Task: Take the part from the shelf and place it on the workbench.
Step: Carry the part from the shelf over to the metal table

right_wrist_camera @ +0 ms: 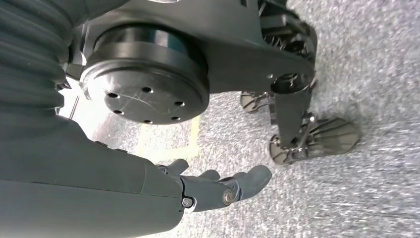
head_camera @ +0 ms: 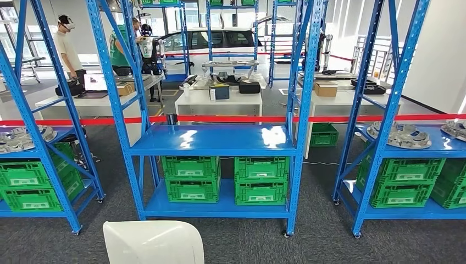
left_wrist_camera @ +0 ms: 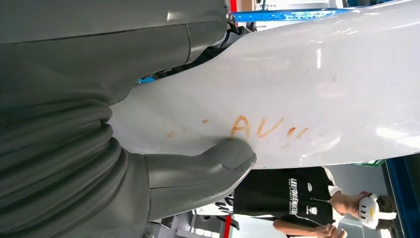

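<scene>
Head view shows a white part [head_camera: 154, 242] low in the foreground, cut off by the picture's lower edge, in front of the blue shelf [head_camera: 214, 140]. Left wrist view has the left hand [left_wrist_camera: 148, 168] with its thumb pressed on that white part [left_wrist_camera: 297, 84], whose faint orange lettering is hard to read; the other fingers are hidden behind it. Right wrist view shows the right hand [right_wrist_camera: 218, 191] above grey carpet [right_wrist_camera: 376, 59], fingers extended and apart, holding nothing. Green crates [head_camera: 261, 180] sit on the lower shelf; a person [head_camera: 67, 47] stands beyond.
</scene>
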Motion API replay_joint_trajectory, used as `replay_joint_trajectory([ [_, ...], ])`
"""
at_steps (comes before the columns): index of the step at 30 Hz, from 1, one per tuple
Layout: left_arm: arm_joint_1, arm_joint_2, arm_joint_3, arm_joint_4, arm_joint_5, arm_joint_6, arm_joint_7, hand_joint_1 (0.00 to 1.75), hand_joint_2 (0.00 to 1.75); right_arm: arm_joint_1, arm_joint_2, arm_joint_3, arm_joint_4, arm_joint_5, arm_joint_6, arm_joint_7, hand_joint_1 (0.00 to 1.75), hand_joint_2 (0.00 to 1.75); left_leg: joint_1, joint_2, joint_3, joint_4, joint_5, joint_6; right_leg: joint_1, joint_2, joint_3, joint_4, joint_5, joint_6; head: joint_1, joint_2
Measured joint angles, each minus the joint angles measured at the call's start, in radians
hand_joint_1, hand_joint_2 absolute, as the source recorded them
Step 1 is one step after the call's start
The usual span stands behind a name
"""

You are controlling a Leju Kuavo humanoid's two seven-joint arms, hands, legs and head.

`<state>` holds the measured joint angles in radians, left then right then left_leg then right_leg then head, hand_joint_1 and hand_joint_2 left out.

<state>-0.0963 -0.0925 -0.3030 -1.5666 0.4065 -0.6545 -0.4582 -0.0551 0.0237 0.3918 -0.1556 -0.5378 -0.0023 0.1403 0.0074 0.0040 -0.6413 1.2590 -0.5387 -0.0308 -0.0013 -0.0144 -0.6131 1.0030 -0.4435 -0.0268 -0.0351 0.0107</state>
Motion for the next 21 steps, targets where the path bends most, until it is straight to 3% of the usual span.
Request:
replay_joint_trajectory([
  [2,-0.001,0.0,0.0,-0.003,0.003,-0.002,-0.001,1.54,1.75,0.0,0.0,0.0,0.0,0.001,0.0,-0.001,0.0,1.75,0.001,-0.001,0.116,-0.144,0.003,0.004,0.001,0.0,-0.027,0.01,0.019,0.009,0.0,0.0],
  [4,-0.002,-0.001,0.001,-0.007,0.007,-0.004,-0.003,1.54,1.75,0.0,0.0,0.0,0.0,0.003,-0.001,0.002,0.0,1.75,-0.004,-0.003,0.18,-0.249,-0.025,0.014,0.001,0.001,-0.039,0.013,0.038,0.02,0.001,0.0],
  [6,-0.001,0.001,0.002,-0.008,0.009,-0.005,-0.006,1.54,1.75,0.002,0.0,0.001,0.0,0.005,-0.001,0.002,0.0,1.75,-0.009,-0.002,0.173,-0.269,-0.019,0.031,-0.004,0.001,-0.046,0.01,0.054,0.033,0.001,0.0],
  [7,0.0,0.001,0.002,-0.008,0.01,-0.005,-0.007,1.54,1.75,0.003,0.0,0.001,0.0,0.006,-0.001,0.001,0.0,1.75,-0.01,-0.001,0.165,-0.271,-0.009,0.041,-0.007,0.002,-0.052,0.016,0.045,0.039,0.001,0.0],
  [9,0.002,0.003,0.003,-0.008,0.01,-0.005,-0.008,1.54,1.75,0.005,0.001,0.002,0.001,0.008,0.0,-0.001,0.0,1.75,-0.008,0.003,0.146,-0.272,0.014,0.057,-0.01,0.005,-0.076,0.078,-0.029,0.048,0.002,0.0],
  [11,0.006,0.003,0.006,-0.007,0.01,-0.002,-0.008,1.54,1.75,0.004,0.001,0.003,0.001,0.009,0.0,-0.001,0.0,1.75,-0.01,0.003,0.121,-0.271,0.034,0.063,-0.01,0.007,-0.109,0.206,-0.124,0.052,0.002,0.0],
  [12,0.01,0.004,0.008,-0.006,0.01,0.0,-0.006,1.54,1.75,0.004,0.001,0.004,0.001,0.011,0.0,0.0,0.0,1.75,-0.011,0.003,0.106,-0.269,0.044,0.063,-0.01,0.007,-0.12,0.265,-0.142,0.053,0.002,0.0],
  [13,0.014,0.004,0.011,-0.005,0.009,0.003,-0.005,1.54,1.75,0.003,0.001,0.005,0.001,0.014,0.0,0.0,0.0,1.75,-0.012,0.002,0.09,-0.267,0.053,0.062,-0.01,0.007,-0.119,0.301,-0.135,0.053,0.002,0.0],
  [14,0.019,0.004,0.014,-0.005,0.009,0.006,-0.004,1.54,1.75,0.004,0.001,0.006,0.001,0.019,0.0,0.001,0.0,1.75,-0.012,-0.001,0.076,-0.263,0.062,0.06,-0.01,0.008,-0.102,0.303,-0.108,0.051,0.002,0.0],
  [16,0.027,0.004,0.022,-0.007,0.009,0.011,-0.006,1.54,1.75,0.004,0.0,0.012,0.001,0.031,-0.001,-0.002,0.0,1.75,-0.011,-0.01,0.052,-0.255,0.076,0.053,-0.009,0.027,-0.016,0.202,-0.06,0.043,0.003,0.0],
  [18,0.031,0.005,0.03,-0.011,0.01,0.015,-0.01,1.54,1.75,0.005,-0.001,0.02,0.001,0.04,0.0,-0.006,0.0,1.75,-0.011,-0.021,0.035,-0.247,0.088,0.043,-0.008,0.058,0.082,0.059,-0.072,0.031,0.002,0.0],
  [19,0.032,0.005,0.033,-0.013,0.01,0.015,-0.012,1.54,1.75,0.005,-0.001,0.024,0.001,0.043,0.0,-0.007,0.0,1.75,-0.011,-0.026,0.029,-0.245,0.095,0.037,-0.007,0.066,0.108,0.015,-0.087,0.027,0.002,0.0],
  [21,0.037,0.006,0.039,-0.015,0.01,0.016,-0.012,1.54,1.75,0.006,-0.001,0.029,0.001,0.045,0.0,-0.008,0.0,1.75,-0.011,-0.04,0.022,-0.247,0.107,0.024,-0.005,0.054,0.118,-0.011,-0.097,0.021,0.002,0.0],
])
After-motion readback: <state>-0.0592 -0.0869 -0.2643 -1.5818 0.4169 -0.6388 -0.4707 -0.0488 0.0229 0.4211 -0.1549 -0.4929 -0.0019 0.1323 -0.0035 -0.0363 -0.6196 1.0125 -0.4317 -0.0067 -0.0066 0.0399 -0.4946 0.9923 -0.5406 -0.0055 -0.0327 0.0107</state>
